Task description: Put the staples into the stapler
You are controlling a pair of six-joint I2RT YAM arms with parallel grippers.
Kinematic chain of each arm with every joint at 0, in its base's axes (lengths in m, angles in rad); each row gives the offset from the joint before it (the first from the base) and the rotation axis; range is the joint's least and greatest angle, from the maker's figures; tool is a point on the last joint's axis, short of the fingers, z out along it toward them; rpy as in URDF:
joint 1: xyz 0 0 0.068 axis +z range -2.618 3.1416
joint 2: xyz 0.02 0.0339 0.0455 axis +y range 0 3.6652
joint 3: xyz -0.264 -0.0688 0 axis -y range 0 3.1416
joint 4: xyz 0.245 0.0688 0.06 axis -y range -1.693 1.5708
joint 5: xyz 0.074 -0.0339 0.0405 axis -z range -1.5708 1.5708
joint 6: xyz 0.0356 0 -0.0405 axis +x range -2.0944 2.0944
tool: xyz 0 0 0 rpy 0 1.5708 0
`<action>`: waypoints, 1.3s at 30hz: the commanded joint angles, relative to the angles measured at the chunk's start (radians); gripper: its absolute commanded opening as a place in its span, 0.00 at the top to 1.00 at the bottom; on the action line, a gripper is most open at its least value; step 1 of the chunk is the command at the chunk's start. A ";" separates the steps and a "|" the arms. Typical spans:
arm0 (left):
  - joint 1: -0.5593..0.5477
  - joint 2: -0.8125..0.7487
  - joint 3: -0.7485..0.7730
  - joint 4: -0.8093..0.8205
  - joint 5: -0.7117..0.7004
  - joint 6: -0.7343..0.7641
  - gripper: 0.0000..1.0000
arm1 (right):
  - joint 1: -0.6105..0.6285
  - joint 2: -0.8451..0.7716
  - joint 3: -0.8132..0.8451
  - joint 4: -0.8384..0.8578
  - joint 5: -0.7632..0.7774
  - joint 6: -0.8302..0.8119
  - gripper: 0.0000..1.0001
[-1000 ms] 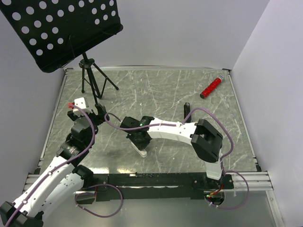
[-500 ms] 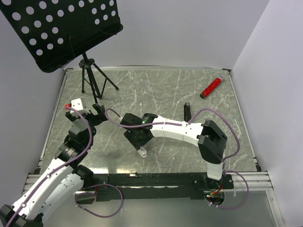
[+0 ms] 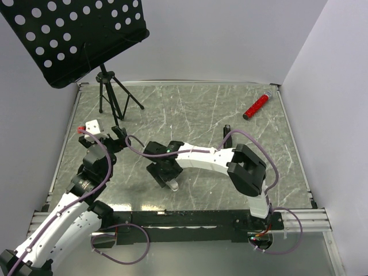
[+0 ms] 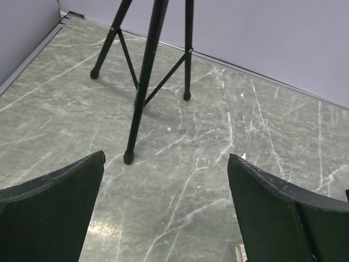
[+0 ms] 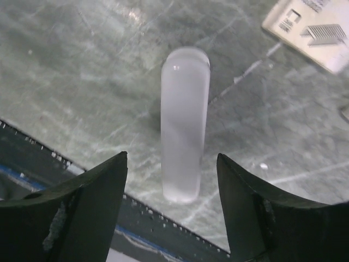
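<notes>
- Top external: over the last second the right gripper point(image 3: 168, 177) had spread its jaws and was now closing them around the white rounded bar point(image 3: 172, 185), which lay on the table point(image 3: 190, 109) beneath it. That bar was probably part of the job.
- The stapler point(image 3: 226, 134) sat untouched at 2 o'clock from that gripper, with the red cylinder point(image 3: 256, 105) farther off the same way.
- The right arm reached low across toward 9 o'clock with its wrist tipped down. The left arm stretched toward 1 o'clock.
- Left wrist: the left gripper point(image 4: 166, 164) was spread fully and held nothing. It hung above bare marble and faced the music stand's tripod point(image 4: 144, 82) at 12 o'clock.
- Right wrist: the fingers point(image 5: 98, 202) stood well apart on either side of the white bar and touched neither side. The staples box point(image 5: 308, 30) lay flat at 2 o'clock, apart from the bar.
</notes>
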 commanded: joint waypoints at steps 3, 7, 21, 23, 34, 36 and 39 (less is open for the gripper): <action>0.007 -0.016 0.002 0.030 -0.004 -0.009 0.01 | -0.006 0.033 0.022 0.038 0.006 0.017 0.42; 0.006 -0.018 0.002 0.030 -0.006 -0.008 0.01 | -0.026 -0.022 -0.045 0.048 0.003 0.031 0.68; 0.027 -0.027 0.009 0.030 0.028 -0.012 0.01 | -0.427 -0.557 -0.378 -0.097 0.102 0.031 0.82; 0.032 -0.032 0.009 0.032 0.034 -0.014 0.00 | -0.605 -0.612 -0.410 -0.088 0.084 0.009 0.82; 0.044 -0.062 0.006 0.035 0.050 -0.015 0.01 | -1.207 -0.527 -0.508 0.150 -0.057 -0.095 0.82; 0.045 -0.068 0.008 0.035 0.051 -0.015 0.00 | -1.242 -0.447 -0.484 0.179 -0.056 -0.095 0.82; 0.044 -0.078 0.006 0.032 0.047 -0.015 0.00 | -1.279 -0.352 -0.461 0.212 -0.065 -0.104 0.81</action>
